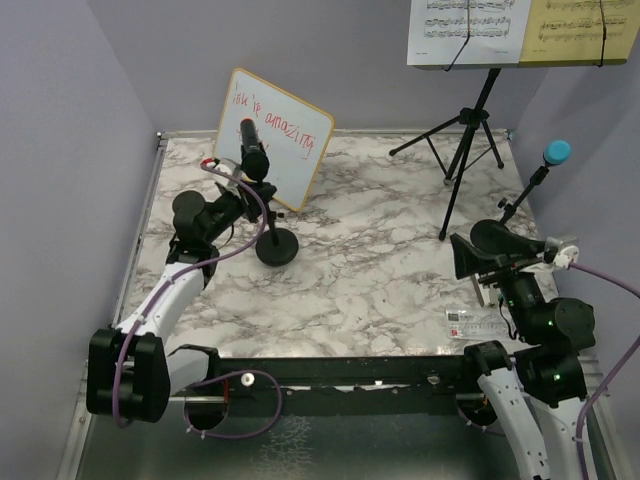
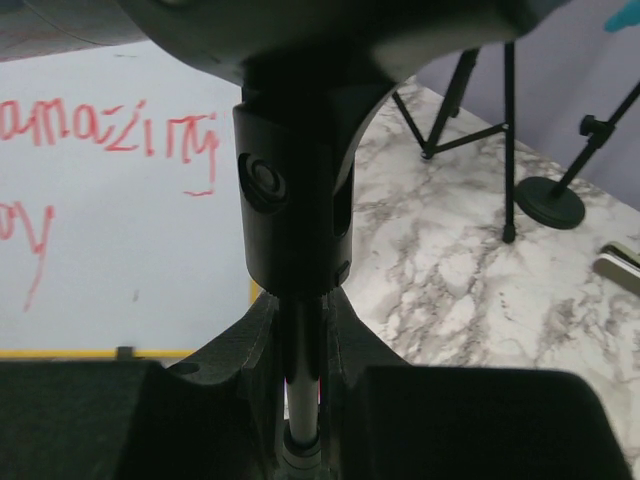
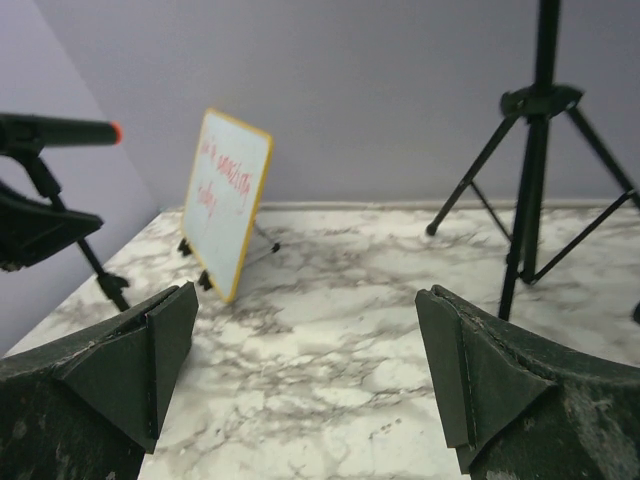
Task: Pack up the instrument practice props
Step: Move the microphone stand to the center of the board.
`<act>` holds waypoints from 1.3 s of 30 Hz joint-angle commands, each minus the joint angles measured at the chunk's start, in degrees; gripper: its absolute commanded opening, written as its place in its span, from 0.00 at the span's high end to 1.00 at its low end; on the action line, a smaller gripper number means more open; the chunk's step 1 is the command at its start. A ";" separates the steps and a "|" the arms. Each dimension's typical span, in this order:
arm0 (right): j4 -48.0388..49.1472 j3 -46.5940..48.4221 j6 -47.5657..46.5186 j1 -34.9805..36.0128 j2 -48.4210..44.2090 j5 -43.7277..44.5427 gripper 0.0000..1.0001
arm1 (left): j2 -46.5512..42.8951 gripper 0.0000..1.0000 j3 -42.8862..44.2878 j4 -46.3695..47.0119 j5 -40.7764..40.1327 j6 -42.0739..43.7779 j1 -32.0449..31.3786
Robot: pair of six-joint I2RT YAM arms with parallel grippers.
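Observation:
A black microphone (image 1: 253, 156) sits in a small black mic holder whose round base (image 1: 277, 247) stands on the marble table. My left gripper (image 1: 243, 197) is shut on that holder's thin stem (image 2: 300, 400), just under its clip (image 2: 290, 200). A blue microphone (image 1: 556, 152) stands in a second holder (image 1: 523, 196) at the right edge. My right gripper (image 1: 468, 256) is open and empty in front of it, its fingers (image 3: 140, 360) wide apart. White sheet music (image 1: 468, 30) and yellow sheet music (image 1: 585, 30) rest on the tall black tripod music desk (image 1: 470, 130) at the back right.
A wood-framed whiteboard (image 1: 275, 135) with red writing leans just behind the black microphone. A clear ruler and small stapler (image 1: 475, 322) lie near the front right edge. Tripod legs (image 3: 535, 150) spread over the back right of the table. Purple walls close in on both sides.

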 commanded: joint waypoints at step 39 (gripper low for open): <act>46.64 -7.71 40.81 15.29 63.99 -25.09 0.15 | 5.75 1.00 -9.45 22.49 -28.84 -0.57 -32.74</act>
